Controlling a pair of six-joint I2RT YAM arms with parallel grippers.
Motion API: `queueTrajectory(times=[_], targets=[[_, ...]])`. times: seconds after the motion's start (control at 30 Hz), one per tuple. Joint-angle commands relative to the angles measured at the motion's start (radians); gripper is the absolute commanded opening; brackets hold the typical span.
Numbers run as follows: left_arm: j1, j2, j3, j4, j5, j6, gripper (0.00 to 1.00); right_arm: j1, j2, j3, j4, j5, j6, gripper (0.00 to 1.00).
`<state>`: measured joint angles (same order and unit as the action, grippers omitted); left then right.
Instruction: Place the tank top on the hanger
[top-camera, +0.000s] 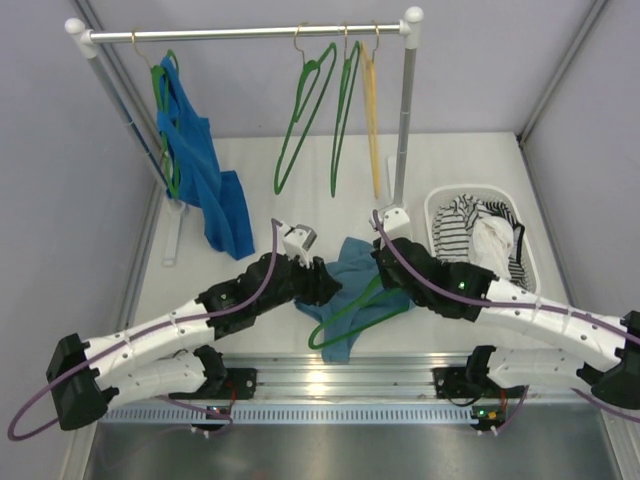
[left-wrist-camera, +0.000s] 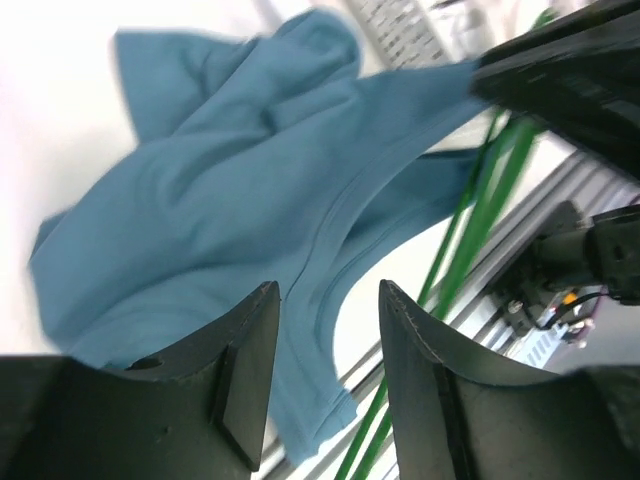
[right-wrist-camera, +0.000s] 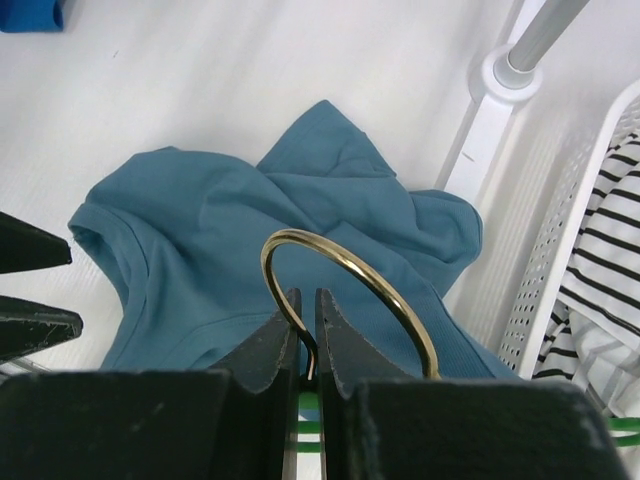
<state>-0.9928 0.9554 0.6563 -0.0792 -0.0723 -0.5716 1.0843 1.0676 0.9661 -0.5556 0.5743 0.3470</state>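
- My right claw (right-wrist-camera: 303, 305) is pressed together on the brass hook (right-wrist-camera: 350, 270) of the green hanger (top-camera: 352, 322). The hook's loop stands up over the cloth in my right wrist view.
- My left claw (left-wrist-camera: 325, 300) is spread and pinches nothing. A hemmed armhole edge of the tank top (left-wrist-camera: 220, 200) runs toward the gap between its fingers.
- The teal tank top (top-camera: 345, 272) lies crumpled on the table between my two claws. The hanger's green wire passes over it and loops out at the near side; no arm is inside an opening yet.
- The step in hand, as I judge it, is threading a shoulder strap over one hanger arm.
- To do it well, I would close the left claw on the hem alone, one layer only, so the opening stays a clear loop.
- I would grip the hook firmly and tilt the hanger so that one arm end points into that opening, then draw the strap along the wire.
- The risk is bunched cloth: grabbing two layers would shut the armhole.
- The laundry basket (right-wrist-camera: 545, 270) and the rack post (right-wrist-camera: 490, 110) stand just beside the work, so any swing should be small.
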Motion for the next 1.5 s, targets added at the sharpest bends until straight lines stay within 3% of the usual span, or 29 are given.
queueTrajectory(times=[0.0,0.1,0.23,0.47,1.13,1.37,1.47], targets=[[0.0,0.003,0.049,-0.225,-0.067,-0.085,0.49,0.002,-0.047,-0.01,0.06,-0.027,-0.025,0.0],[-0.001,-0.01,0.013,-0.309,-0.035,-0.132,0.49,0.003,-0.058,-0.018,0.057,-0.025,-0.026,0.0],[-0.001,-0.027,-0.052,-0.32,0.11,-0.18,0.49,0.002,-0.061,-0.024,0.054,-0.018,-0.022,0.0],[-0.001,-0.021,-0.139,-0.237,0.367,-0.211,0.53,0.002,-0.054,-0.023,0.056,-0.019,-0.016,0.0],[0.0,0.227,-0.147,-0.047,0.41,-0.152,0.55,0.002,-0.046,-0.017,0.042,0.033,0.017,0.0],[-0.001,0.296,-0.156,-0.008,0.387,-0.136,0.52,0.002,-0.034,-0.015,0.048,0.062,0.024,0.0],[-0.001,0.324,-0.144,-0.011,0.373,-0.123,0.44,0.002,-0.031,-0.013,0.051,0.071,0.027,0.0]])
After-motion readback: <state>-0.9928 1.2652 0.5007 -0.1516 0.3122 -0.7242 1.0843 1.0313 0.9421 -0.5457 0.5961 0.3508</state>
